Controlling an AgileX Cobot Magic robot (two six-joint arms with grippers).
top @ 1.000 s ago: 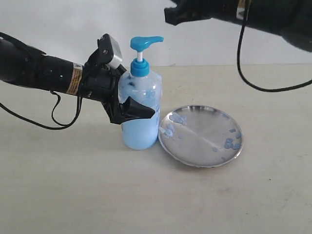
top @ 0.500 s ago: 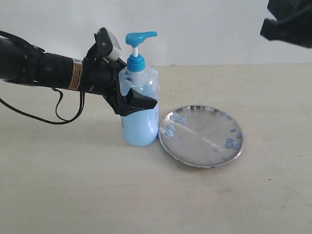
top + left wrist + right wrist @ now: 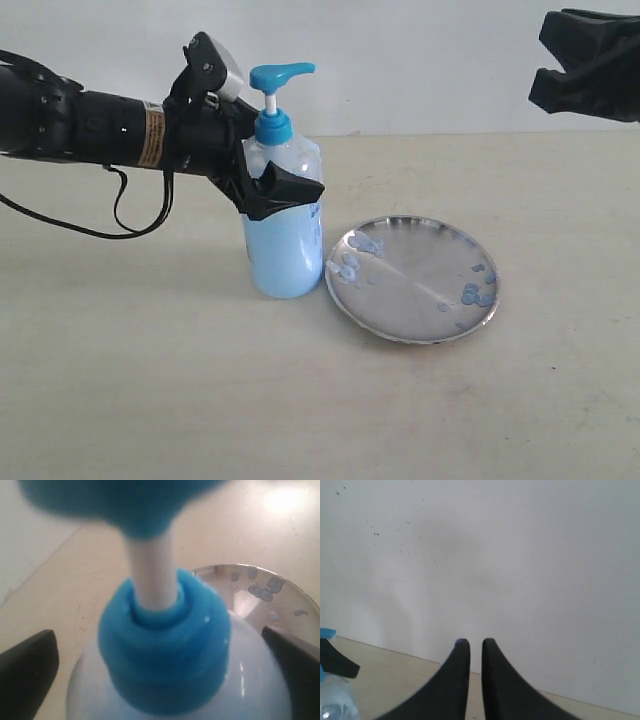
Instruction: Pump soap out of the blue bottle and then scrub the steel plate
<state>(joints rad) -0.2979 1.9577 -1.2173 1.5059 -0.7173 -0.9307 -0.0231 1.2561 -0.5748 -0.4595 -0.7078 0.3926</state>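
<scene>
The blue bottle (image 3: 287,245) stands upright on the table, its lower half filled with light blue soap (image 3: 286,262), its blue pump head (image 3: 281,74) raised. My left gripper (image 3: 272,188) is open around the bottle's upper body, one finger on each side. In the left wrist view the blue collar (image 3: 165,660) fills the space between the fingers (image 3: 26,676) of my left gripper (image 3: 159,645). The steel plate (image 3: 412,278) lies just right of the bottle, dotted with pale blue blobs (image 3: 352,258). My right gripper (image 3: 556,66) hangs high at the far right, shut and empty (image 3: 475,643).
The beige table (image 3: 150,400) runs to a white wall (image 3: 420,60) behind. A black cable (image 3: 125,215) loops under my left arm. A blue smear marks one right fingertip (image 3: 461,641).
My right arm has swung from above the bottle to the far right. My left gripper has risen a little along the bottle, which has shifted slightly left.
</scene>
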